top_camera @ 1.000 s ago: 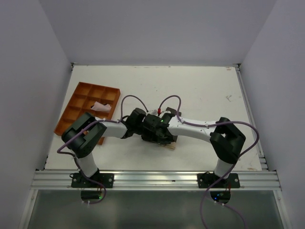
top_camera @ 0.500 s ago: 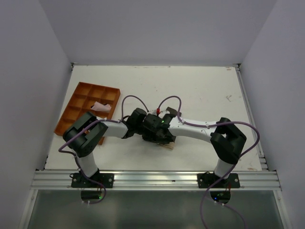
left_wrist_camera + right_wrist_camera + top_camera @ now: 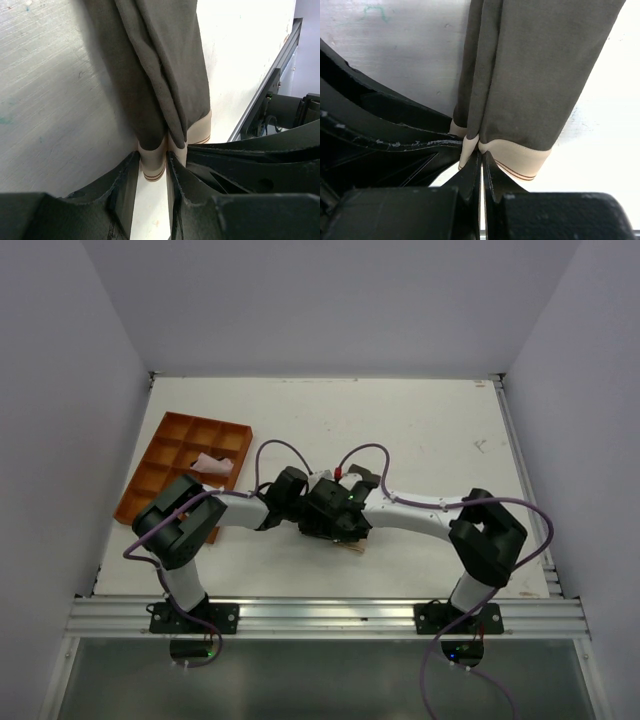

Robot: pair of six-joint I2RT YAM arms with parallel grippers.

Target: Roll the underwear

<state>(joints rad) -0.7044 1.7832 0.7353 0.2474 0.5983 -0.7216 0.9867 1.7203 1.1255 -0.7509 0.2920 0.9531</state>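
The underwear [image 3: 535,70] lies folded long on the table [image 3: 420,430] near its front middle, with both claws at its tan waistband [image 3: 520,161] side by side: the left claw [image 3: 152,167] part open around a fold, the right claw [image 3: 481,162] pinched tight on the edge. To roll it well, both should likely turn together at one pace, keeping the band taut so the roll comes out tight and straight

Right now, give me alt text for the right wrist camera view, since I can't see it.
The right tool is shut on the tan waistband of dark grey-brown underwear, pinching it at the bottom of the frame. The cloth runs up the frame in long folds over the white table.
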